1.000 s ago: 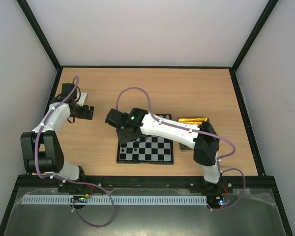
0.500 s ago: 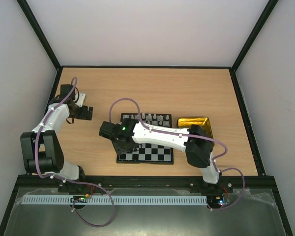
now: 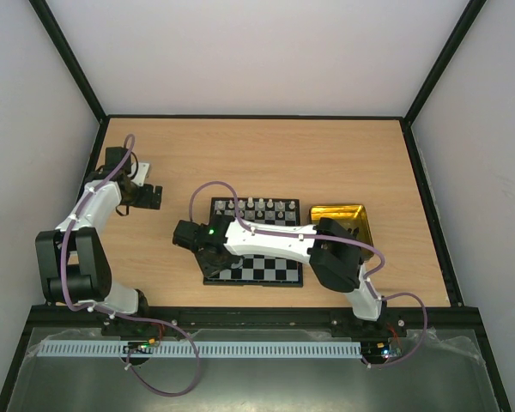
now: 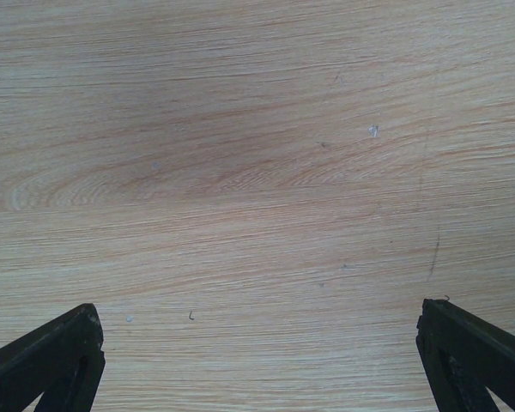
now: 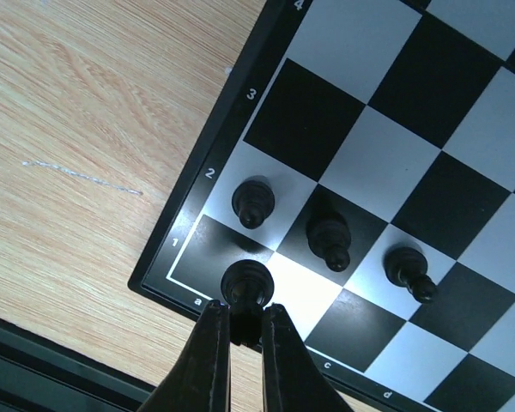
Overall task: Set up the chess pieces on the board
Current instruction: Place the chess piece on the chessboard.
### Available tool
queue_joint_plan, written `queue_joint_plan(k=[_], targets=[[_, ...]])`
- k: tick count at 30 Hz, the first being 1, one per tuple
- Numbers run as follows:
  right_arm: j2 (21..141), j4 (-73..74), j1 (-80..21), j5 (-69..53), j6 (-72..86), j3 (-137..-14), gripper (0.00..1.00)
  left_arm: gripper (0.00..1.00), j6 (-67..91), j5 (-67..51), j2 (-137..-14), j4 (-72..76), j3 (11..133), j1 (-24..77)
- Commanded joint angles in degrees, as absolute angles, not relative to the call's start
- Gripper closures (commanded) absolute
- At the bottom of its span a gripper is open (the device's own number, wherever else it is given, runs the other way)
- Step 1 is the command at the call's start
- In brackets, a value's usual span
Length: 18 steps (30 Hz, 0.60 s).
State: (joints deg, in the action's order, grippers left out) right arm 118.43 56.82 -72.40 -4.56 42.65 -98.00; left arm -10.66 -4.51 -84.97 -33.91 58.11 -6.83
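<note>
The right arm reaches leftward, low across the board [image 3: 270, 269], its forearm lying over the middle ranks and its wrist bent down at the near left corner. The right pincer [image 5: 242, 311] is closed almost fully, its two fingers clasping a black piece [image 5: 245, 281] over the dark corner square marked a and 1. Whether that piece rests on the square cannot be told. Three other black pieces [image 5: 329, 240] stand upright in the next rank, one per square, side by side. The left arm is folded back at the counter's [image 4: 257, 129] far left, well apart from the board. The left pincer [image 4: 257, 311] is spread wide, holding nothing, over bare wood.

Compared with a second ago, the right arm has drawn its wrist toward the near edge and sunk lower, and its elbow has swung nearer the board. The row of light pieces [image 3: 257, 206] on the far rank and the gold tray [image 3: 342, 213] now show uncovered. The left arm has not moved.
</note>
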Motion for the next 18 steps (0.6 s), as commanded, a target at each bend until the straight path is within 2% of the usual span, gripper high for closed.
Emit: queue_joint_plan(k=[1,18], targets=[[118.8,55.1,-72.8,-5.2,42.0,-96.9,0.98,0.01,-10.5,-5.1,-85.1,-34.0,57.6,-7.2],[120.0,54.2,-73.2,-7.0,41.3,-96.2,0.98,0.01,-10.5,-5.1,-84.7,-33.9,57.3,-7.2]])
